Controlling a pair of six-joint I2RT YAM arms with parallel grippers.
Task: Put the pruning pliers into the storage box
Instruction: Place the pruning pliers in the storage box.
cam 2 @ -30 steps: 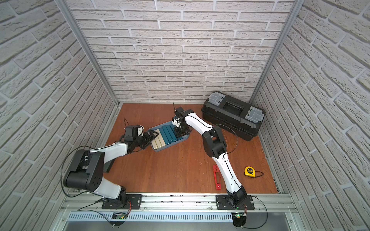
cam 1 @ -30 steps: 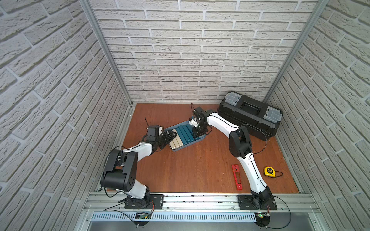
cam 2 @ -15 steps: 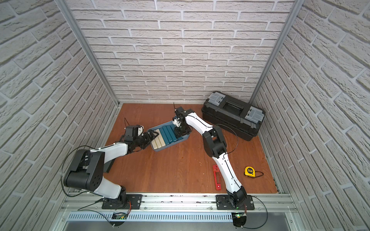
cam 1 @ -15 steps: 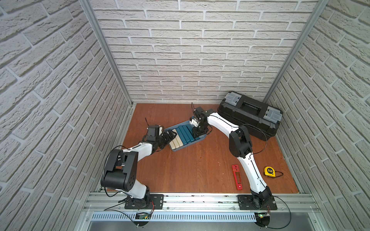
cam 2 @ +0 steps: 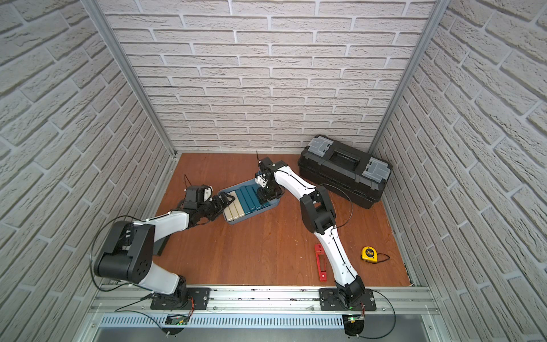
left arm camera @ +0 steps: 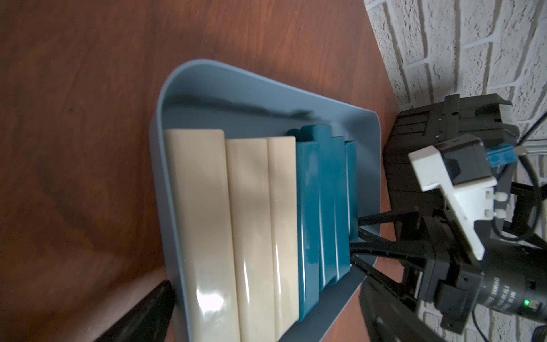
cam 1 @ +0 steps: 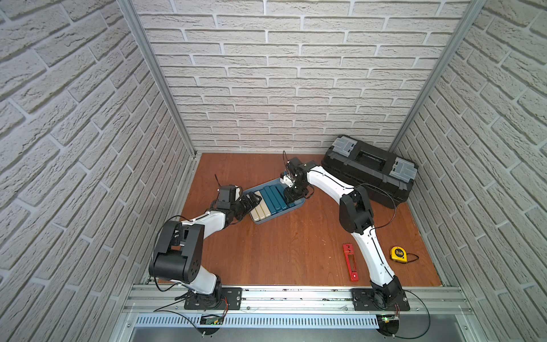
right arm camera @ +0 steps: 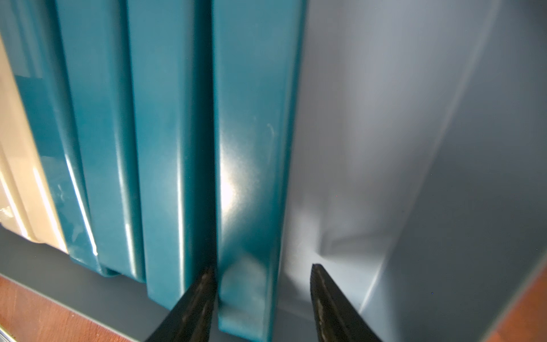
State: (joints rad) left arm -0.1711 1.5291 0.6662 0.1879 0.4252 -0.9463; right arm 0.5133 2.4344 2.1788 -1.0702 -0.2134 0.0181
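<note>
Jaws parted, the right gripper (right arm camera: pixel 262 271) straddles the end teal bar (right arm camera: pixel 251 148), likely clearing tray (cam 1: pixel 268 220) room for the pliers (cam 1: pixel 350 262); the left gripper (cam 1: pixel 254 203) gapes open.

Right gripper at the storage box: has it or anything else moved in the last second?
The right gripper shifted slightly and opened wider; nothing else visibly moved. The right gripper is open astride the outermost teal bar in the storage box, the left gripper open at the box's other end, and the pruning pliers lie on the table.

Bars (left arm camera: pixel 307 207) crowd the storage box (left arm camera: pixel 236 97); only the strip at the right claw (right arm camera: pixel 262 271) lies bare.
</note>
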